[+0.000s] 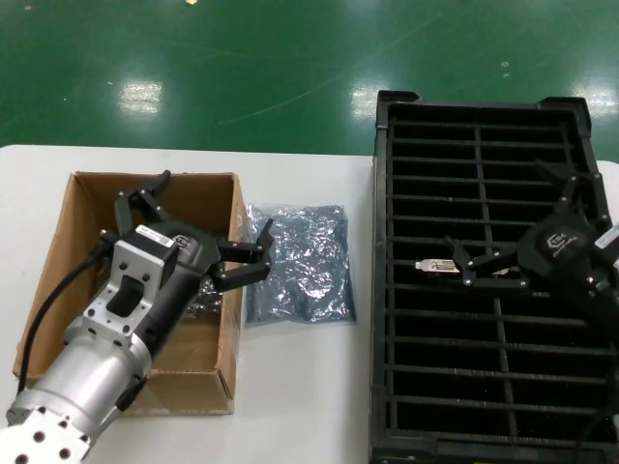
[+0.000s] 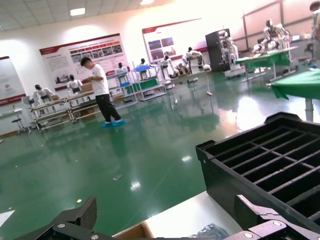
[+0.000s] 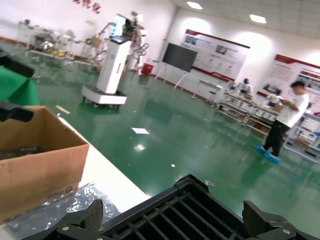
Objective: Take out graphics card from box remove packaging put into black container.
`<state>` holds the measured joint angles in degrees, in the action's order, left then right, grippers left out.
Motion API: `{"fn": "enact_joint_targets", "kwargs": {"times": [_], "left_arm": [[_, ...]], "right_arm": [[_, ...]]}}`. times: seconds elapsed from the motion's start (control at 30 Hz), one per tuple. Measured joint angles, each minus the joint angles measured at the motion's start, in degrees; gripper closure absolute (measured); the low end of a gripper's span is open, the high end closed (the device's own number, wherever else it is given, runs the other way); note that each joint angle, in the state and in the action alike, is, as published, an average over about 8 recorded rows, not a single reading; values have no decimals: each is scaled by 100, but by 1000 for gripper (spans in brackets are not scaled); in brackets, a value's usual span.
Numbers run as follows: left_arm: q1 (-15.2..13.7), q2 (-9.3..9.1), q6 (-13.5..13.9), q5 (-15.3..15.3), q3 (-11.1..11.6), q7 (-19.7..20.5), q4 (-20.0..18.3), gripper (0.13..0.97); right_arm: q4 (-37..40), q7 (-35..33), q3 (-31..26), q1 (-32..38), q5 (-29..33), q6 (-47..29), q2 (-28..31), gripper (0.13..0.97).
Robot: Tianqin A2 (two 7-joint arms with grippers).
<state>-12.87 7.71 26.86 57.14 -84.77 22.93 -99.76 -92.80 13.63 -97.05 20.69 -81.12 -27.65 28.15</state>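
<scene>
**Card's in the crate, both grippers spread wide**

Over at 3 o'clock on the white table (image 1: pixel 309 406), the black container (image 1: pixel 387 290) takes up the whole right side. The graphics card (image 1: pixel 437 265) sits down in the slots near the central divider, silver bracket showing. The right gripper (image 1: pixel 488 266) hangs just beside it at its 3 o'clock, fingers apart and holding nothing.

At 9 o'clock is the box (image 1: pixel 227 358), open-topped, with the left gripper (image 1: pixel 198 227) hovering over its 1 o'clock corner, fingers splayed, nothing in them either. Something dark lies in the box under that arm, can't tell what.

The packaging (image 1: pixel 300 266) lies flat and crinkled between box and crate, touching the box's wall.
</scene>
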Motion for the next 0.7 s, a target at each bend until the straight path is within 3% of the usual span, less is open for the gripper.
{"fn": "enact_joint_targets", "kwargs": {"times": [0.7], "left_arm": [[649, 478, -1351, 2315, -348, -1154, 407, 132]], "right_arm": [[57, -686, 271, -1043, -1108, 1391, -553, 129]]}}
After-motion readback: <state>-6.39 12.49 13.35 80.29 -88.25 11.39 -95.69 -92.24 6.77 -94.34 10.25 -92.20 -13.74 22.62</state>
